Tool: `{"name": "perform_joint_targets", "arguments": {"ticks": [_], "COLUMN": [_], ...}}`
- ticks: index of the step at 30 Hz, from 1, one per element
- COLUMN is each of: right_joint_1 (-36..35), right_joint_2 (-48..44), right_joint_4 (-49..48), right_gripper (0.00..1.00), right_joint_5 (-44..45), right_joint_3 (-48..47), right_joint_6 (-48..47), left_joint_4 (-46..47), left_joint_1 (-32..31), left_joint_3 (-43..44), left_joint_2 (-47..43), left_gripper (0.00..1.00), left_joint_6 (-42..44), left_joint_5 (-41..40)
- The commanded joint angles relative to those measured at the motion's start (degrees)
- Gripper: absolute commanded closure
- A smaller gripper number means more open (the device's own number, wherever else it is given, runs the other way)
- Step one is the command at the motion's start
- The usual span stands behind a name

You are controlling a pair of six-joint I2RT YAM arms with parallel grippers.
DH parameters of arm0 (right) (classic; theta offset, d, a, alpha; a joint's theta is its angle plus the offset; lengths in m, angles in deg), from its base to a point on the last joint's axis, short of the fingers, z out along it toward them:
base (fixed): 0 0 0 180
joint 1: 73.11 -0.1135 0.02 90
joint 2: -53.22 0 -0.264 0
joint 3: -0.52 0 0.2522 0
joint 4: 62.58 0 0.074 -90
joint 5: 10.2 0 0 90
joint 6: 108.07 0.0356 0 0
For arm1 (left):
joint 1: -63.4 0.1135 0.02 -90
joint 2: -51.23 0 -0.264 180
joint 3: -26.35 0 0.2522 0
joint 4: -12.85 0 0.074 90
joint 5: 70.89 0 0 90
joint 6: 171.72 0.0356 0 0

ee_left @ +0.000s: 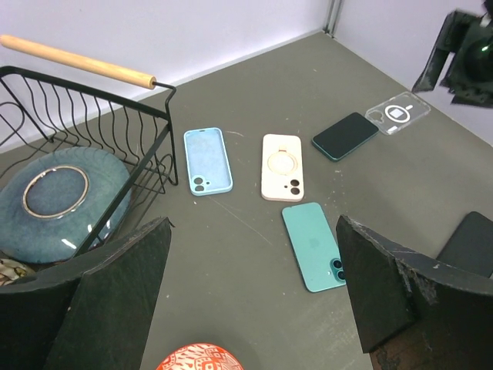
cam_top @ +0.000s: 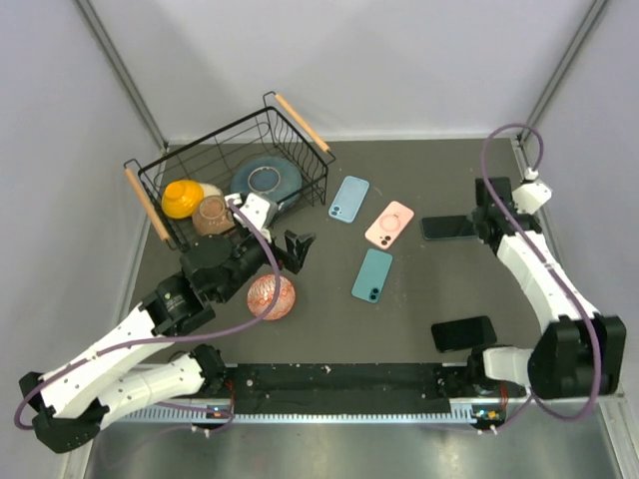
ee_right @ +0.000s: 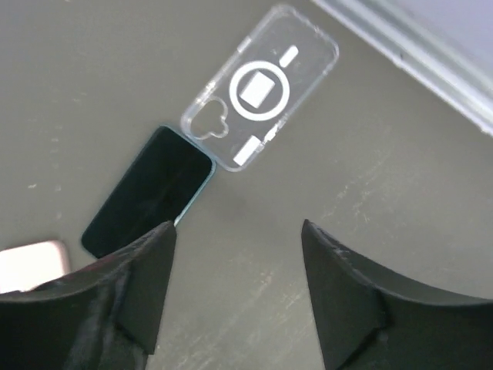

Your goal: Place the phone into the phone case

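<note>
A teal phone (cam_top: 372,274) lies back up mid-table; it also shows in the left wrist view (ee_left: 316,245). A dark phone (cam_top: 448,228) lies screen up at the right, next to a clear case (ee_right: 260,86), (ee_left: 397,112). In the right wrist view the dark phone (ee_right: 148,193) touches the case's corner. A light blue case (cam_top: 348,199) and a pink case (cam_top: 389,224) lie behind the teal phone. My left gripper (cam_top: 298,249), (ee_left: 254,285) is open and empty, left of the teal phone. My right gripper (cam_top: 486,222), (ee_right: 235,285) is open and empty above the clear case and dark phone.
A black wire basket (cam_top: 160,180) with wooden handles holds a blue plate and small bowls at back left. A red patterned bowl (cam_top: 271,296) sits just under my left gripper. Another black phone (cam_top: 463,332) lies near the front right.
</note>
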Motion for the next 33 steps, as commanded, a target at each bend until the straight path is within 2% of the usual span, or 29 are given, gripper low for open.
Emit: {"name": "perform_joint_targets", "arguments": {"ticks": [1,3,5,7,9,12,17,20,23,29,31,32,33], "right_joint_1": [9.4,13.8,16.4,16.7,16.7,16.8,16.8,16.8,16.8,16.9,16.8,16.9,16.8], "right_joint_2": [9.5,12.7,17.6,21.2,25.6,29.6,36.6,38.2,38.8,38.7,38.8,38.6,38.5], "right_joint_4": [-3.5,-3.6,-3.9,-6.3,-5.7,-5.7,-3.0,-2.2,-1.4,-0.8,-0.6,-0.4,0.0], "right_gripper": [0.4,0.55,0.59,0.52,0.52,0.53,0.48,0.45,0.44,0.42,0.46,0.52,0.53], "right_joint_5": [-13.1,-16.1,-17.6,-18.8,-18.0,-17.2,-27.0,-28.0,-25.1,-34.9,-33.6,-35.6,-37.7], "right_joint_3": [-4.6,-6.9,-8.8,-13.3,-18.6,-23.3,-31.1,-30.6,-30.7,-26.8,-27.0,-27.0,-26.8], "right_joint_6": [2.6,4.7,4.4,-6.2,-13.9,-19.2,-34.1,-46.4,-49.3,-60.9,-60.5,-59.9,-59.6], "left_joint_4": [1.7,1.6,1.5,1.6,1.6,1.5,1.5,1.5,1.5,1.3,1.4,1.4,1.4], "left_joint_1": [-0.2,-0.2,-0.2,-0.2,-0.2,-0.2,-0.2,-0.2,-0.2,-0.2,-0.2,-0.2,-0.2], "left_joint_3": [1.9,2.1,2.1,2.0,2.0,2.2,2.1,2.1,2.2,2.4,2.4,2.3,2.4], "left_joint_2": [-1.4,-1.2,-1.2,-1.2,-1.1,-1.1,-1.4,-1.3,-1.0,-0.3,-0.5,-0.5,-0.5], "left_gripper": [0.07,0.07,0.07,0.07,0.07,0.07,0.07,0.07,0.07,0.07,0.07,0.07,0.07], "left_joint_6": [0.7,0.7,0.7,0.8,0.8,0.5,0.7,0.7,0.4,0.2,0.2,0.2,0.2], "left_joint_5": [-1.1,-1.0,-1.0,-1.1,-0.8,-0.1,-0.5,-0.2,0.7,1.4,1.3,1.2,1.0]}}
